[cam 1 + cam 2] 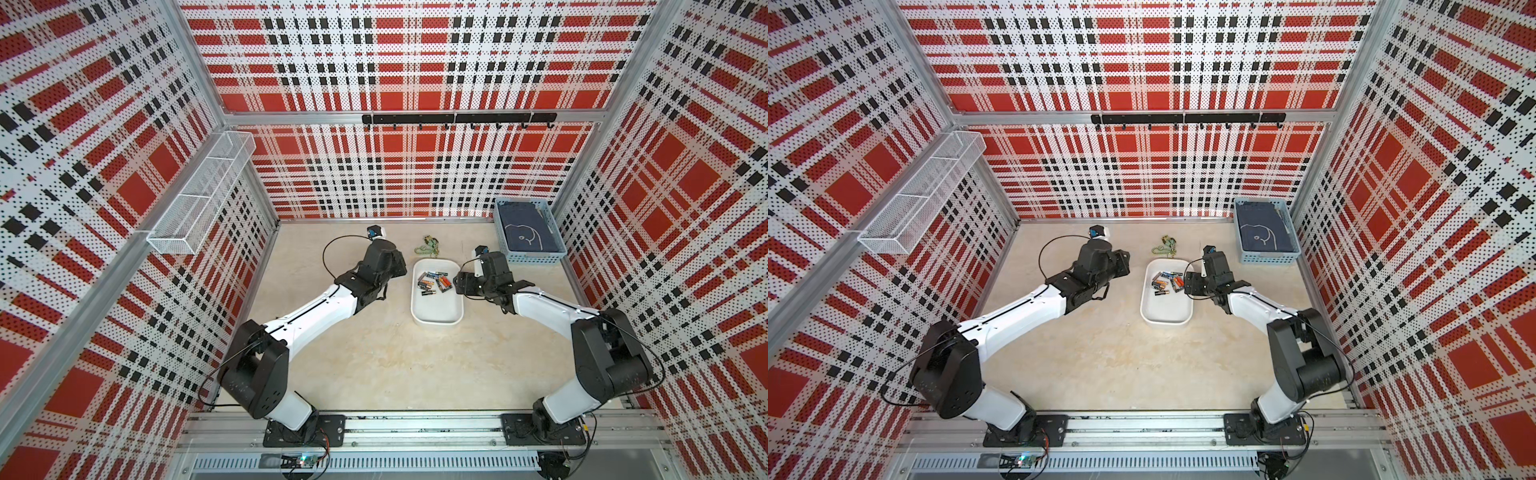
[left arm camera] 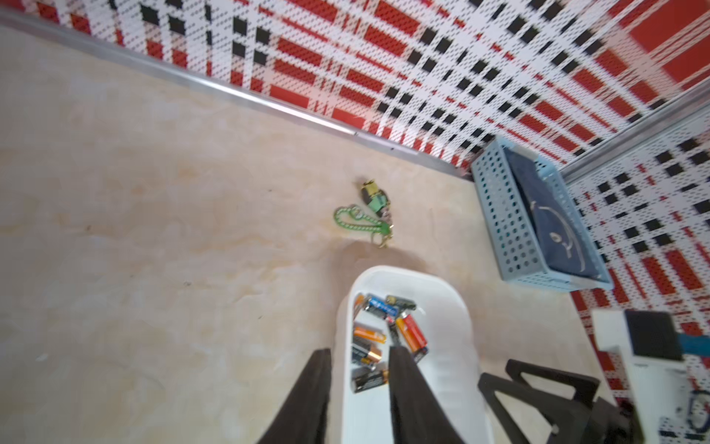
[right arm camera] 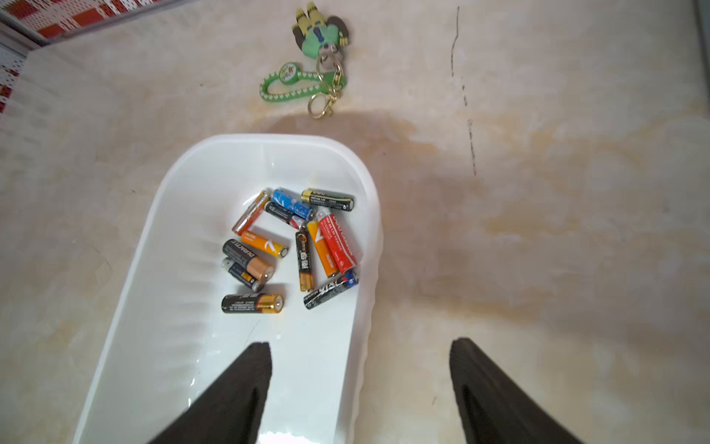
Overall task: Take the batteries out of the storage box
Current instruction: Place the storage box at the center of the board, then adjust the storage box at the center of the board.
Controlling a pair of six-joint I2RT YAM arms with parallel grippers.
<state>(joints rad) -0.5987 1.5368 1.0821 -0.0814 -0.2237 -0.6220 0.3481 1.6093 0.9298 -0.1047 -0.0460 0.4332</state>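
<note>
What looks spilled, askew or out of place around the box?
Nothing is spilled: the batteries all lie inside the box, jumbled loosely in its far half. The only stray is a green keychain on the table just beyond the box, clear of it.

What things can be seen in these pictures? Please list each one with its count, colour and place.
batteries: about twelve, black-gold, orange, red, blue, grey; lying in the tray's far half
tray: one, white; middle of table
keychain: one, green; on table just behind tray
basket: one, light blue; far right corner
cloth: one, dark blue; inside basket
wire shelf: one, white; left wall
hook rail: one, black; back wall
table: one, beige
left tool: one, black; in the air left of tray
right tool: one, black; open, astride tray's right wall
</note>
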